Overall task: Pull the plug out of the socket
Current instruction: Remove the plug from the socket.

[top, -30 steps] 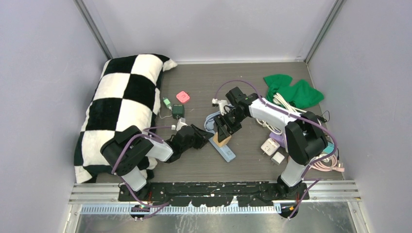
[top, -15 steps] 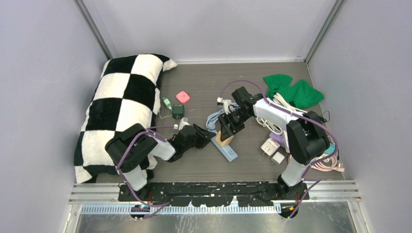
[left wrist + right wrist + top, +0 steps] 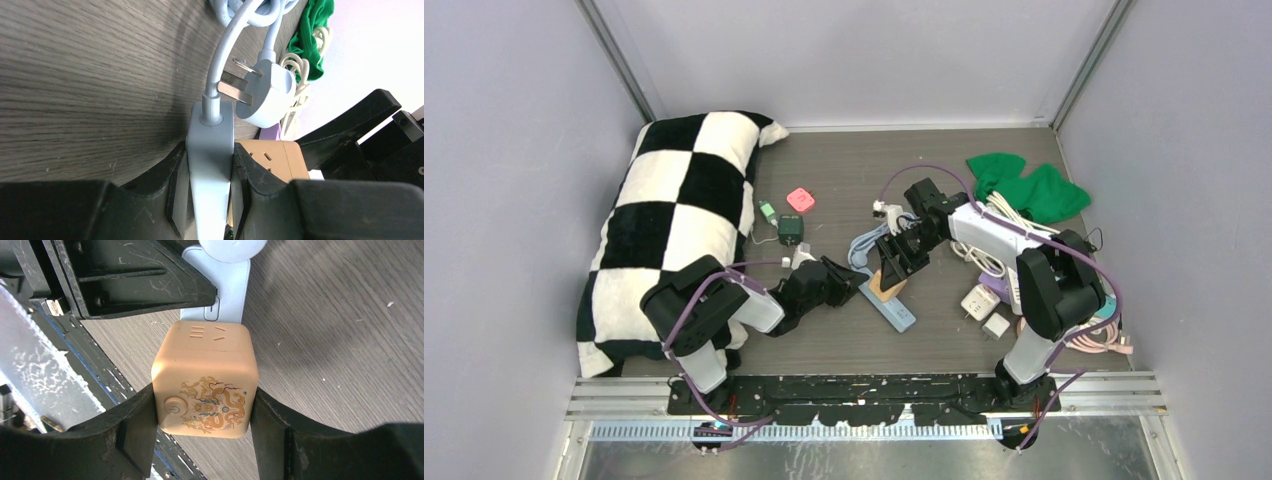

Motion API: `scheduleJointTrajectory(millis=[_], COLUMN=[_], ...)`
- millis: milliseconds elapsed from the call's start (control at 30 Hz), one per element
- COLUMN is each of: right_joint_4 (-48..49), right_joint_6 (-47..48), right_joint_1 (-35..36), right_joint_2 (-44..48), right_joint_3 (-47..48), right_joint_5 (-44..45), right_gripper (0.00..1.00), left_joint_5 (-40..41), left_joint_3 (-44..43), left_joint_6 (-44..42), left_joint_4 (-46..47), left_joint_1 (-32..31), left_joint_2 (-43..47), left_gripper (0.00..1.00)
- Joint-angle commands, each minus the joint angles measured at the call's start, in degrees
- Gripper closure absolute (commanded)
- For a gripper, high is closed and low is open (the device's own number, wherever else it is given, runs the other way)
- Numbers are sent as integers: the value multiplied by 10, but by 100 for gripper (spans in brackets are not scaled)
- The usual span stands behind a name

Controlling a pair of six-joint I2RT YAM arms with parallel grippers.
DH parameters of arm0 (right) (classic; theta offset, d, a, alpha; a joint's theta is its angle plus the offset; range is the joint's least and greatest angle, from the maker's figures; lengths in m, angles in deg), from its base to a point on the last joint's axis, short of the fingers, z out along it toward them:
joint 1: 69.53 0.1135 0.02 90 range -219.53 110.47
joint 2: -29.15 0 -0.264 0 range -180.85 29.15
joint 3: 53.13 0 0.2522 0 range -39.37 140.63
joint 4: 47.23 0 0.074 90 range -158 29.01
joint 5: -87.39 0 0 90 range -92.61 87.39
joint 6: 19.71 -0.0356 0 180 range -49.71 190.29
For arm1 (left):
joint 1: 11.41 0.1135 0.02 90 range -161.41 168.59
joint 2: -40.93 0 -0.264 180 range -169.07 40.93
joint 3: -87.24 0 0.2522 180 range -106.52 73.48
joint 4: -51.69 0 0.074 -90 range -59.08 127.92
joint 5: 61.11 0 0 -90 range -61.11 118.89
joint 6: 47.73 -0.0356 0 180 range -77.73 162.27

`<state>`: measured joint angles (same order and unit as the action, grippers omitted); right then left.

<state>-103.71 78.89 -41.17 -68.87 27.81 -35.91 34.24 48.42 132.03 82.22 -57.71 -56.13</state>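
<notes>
A tan cube plug (image 3: 205, 385) with a dragon print and a power button sits between the fingers of my right gripper (image 3: 205, 412), which is shut on its two sides. The cube (image 3: 884, 285) stands against the light blue socket strip (image 3: 898, 314). My left gripper (image 3: 209, 152) is shut on the cord end of that strip (image 3: 210, 145), low over the table. The strip's own cord coils away to its white pronged plug (image 3: 265, 92). The cube's prongs are hidden, so I cannot tell how far they sit in the strip.
A black-and-white checkered pillow (image 3: 679, 210) fills the left side. A pink tag (image 3: 800, 199) and a dark charger (image 3: 790, 230) lie behind the left arm. Green cloth (image 3: 1024, 185), white chargers (image 3: 981, 305) and cables (image 3: 1104, 335) crowd the right.
My right gripper and the cube have shifted slightly to the right and back. The strip's free end swung a little with them. The left gripper keeps its hold.
</notes>
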Motion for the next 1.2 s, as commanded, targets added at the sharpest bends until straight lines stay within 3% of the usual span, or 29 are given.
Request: scheduleJointTrajectory(millis=[0, 367, 667, 833, 1167], right_joint_4=[23, -37, 6, 10, -58], right_joint_6=[19, 53, 37, 35, 93], right_joint_1=[-14, 107, -14, -27, 107], right_joint_2=[46, 25, 21, 14, 22], right_joint_3=[-26, 48, 4, 1, 50], right_joint_5=[-17, -68, -20, -26, -109], right_gripper=[99, 99, 99, 99, 99], left_joint_5=[3, 11, 15, 3, 17], left_joint_3=[-11, -4, 2, -11, 2], left_joint_6=[-21, -24, -22, -26, -23], left_joint_4=[-9, -10, -10, -9, -9], left_joint_1=[0, -2, -3, -3, -4], left_joint_2=[-14, -9, -6, -19, -7], left_gripper=[100, 100, 100, 100, 100])
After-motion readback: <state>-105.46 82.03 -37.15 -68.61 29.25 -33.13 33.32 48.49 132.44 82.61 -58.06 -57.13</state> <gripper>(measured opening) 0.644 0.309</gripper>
